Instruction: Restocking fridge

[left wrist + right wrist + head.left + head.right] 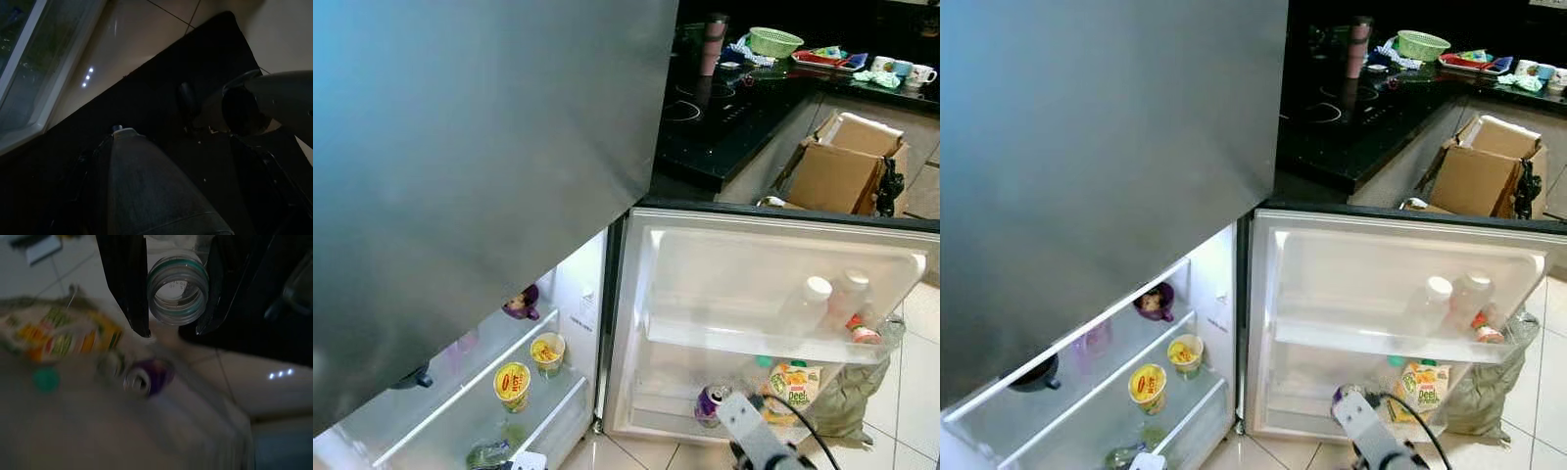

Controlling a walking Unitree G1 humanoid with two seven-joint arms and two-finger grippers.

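The fridge stands open, its lower door swung out to the right over the tiled floor. On the door's upper shelf stand two pale bottles side by side, with a small red-topped item just to their right. On the door's lower shelf sit a juice carton and, left of it, a purple can.

The right arm reaches in from the near edge toward that lower shelf. In the right wrist view the right gripper has its black fingers closed on either side of a clear bottle's open neck, held close above the blurred can and carton.

Inside the fridge, on the left, two yellow cups rest on a glass shelf, a purple cup sits on the shelf above, and a dark cup is farther left.

The left wrist view is very dark; I cannot tell how the left gripper's fingers stand there.

Far behind, a black counter carries a green basket and mugs. A cardboard box stands on the floor to its right.
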